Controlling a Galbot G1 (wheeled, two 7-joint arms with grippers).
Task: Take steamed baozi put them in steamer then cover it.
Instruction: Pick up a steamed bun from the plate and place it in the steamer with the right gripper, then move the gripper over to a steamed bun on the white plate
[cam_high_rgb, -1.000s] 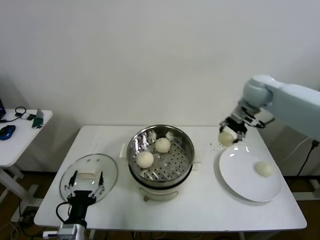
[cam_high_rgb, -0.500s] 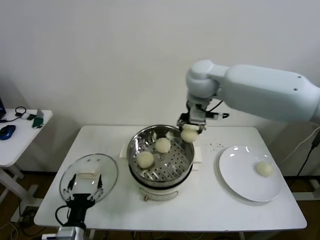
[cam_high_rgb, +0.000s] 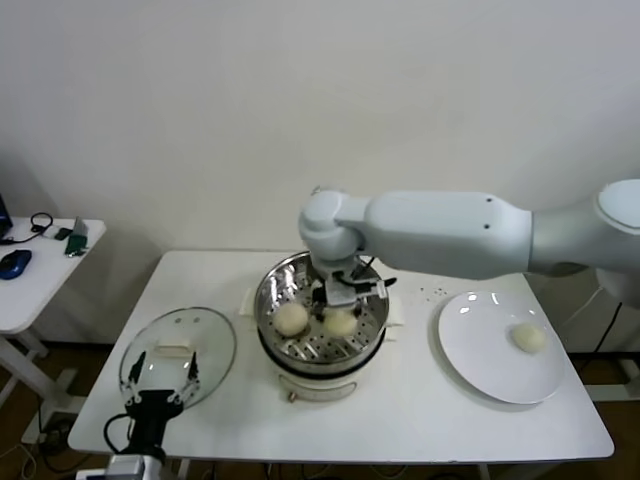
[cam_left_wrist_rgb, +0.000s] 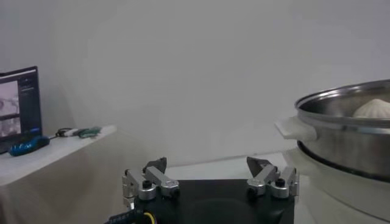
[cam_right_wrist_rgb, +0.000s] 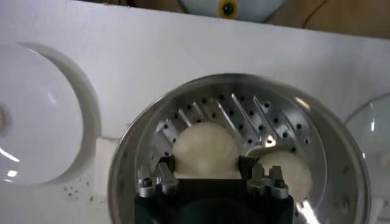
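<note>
A baozi (cam_high_rgb: 341, 322) sits clamped between the fingers of the right gripper (cam_high_rgb: 339, 300) low inside the steamer (cam_high_rgb: 320, 312), just above its perforated tray. Half a second ago that gripper carried it over the steamer's far right rim; a second ago it was above the plate (cam_high_rgb: 497, 352). Another baozi (cam_high_rgb: 291, 318) lies on the tray just beside it. One more baozi (cam_high_rgb: 528, 338) rests on the plate, right of the steamer. Left of the steamer lies the cover (cam_high_rgb: 180, 355), with the left gripper (cam_high_rgb: 158, 395) parked at its near edge, fingers spread apart.
</note>
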